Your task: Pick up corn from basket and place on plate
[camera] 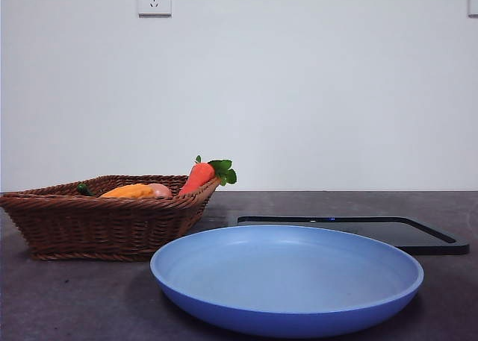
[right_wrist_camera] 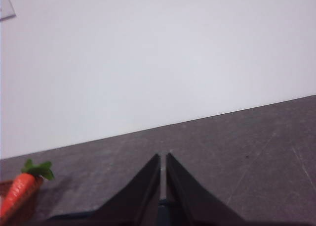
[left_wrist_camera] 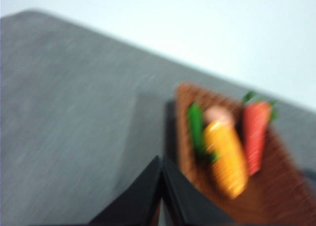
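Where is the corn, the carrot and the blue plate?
corn (left_wrist_camera: 226, 159), left wrist view, middle of the cob.
carrot (camera: 196, 178), front view, its orange body.
plate (camera: 299, 322), front view, its near rim.

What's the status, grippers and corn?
Left gripper shut, above basket. Right gripper shut, idle. Corn in basket beside carrot. Plate bare.

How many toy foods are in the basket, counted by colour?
Orange-yellow: 1, the corn
Red-orange: 1, the carrot
Green: 1, a long green item
Pinkish: 1, a small rounded item
Total: 4, all in the basket
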Controlling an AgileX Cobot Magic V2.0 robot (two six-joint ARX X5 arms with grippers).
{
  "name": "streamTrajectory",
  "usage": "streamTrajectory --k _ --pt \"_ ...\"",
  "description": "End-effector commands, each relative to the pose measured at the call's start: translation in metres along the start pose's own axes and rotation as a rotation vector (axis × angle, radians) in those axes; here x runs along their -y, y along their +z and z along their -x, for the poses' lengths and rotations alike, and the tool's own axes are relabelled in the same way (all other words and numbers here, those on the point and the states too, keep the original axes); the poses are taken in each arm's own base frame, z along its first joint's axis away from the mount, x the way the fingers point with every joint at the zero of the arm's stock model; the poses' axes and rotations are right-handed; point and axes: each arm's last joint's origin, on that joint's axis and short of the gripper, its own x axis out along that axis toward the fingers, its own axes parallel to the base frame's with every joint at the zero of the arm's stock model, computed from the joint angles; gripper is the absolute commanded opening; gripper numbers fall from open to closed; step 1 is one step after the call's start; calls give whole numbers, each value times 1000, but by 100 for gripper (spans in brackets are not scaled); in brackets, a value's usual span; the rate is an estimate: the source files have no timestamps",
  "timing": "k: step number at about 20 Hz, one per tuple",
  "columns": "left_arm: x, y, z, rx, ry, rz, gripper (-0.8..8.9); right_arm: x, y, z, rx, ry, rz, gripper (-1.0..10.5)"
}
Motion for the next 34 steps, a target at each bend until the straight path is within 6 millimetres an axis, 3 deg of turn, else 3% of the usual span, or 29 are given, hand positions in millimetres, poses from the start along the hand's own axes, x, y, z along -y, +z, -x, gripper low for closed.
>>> streamTrajectory --k 1,9,17,25,34 --pt "9 21 7 57 -43 59 4 -6 19 3 -10 -19 -31 2" --pt "28 62 11 -58 -126 58 4 -20 63 4 -176 -58 3 2" --pt "42 90 -3 -300 -231 -8 4 -31 83 -11 -494 79 15 2" --pt "49 101 -15 -522 -313 -25 4 -37 87 -28 -819 217 22 2" --pt "50 92 -18 -680 -373 -28 4 -39 74 -44 -1053 253 24 2"
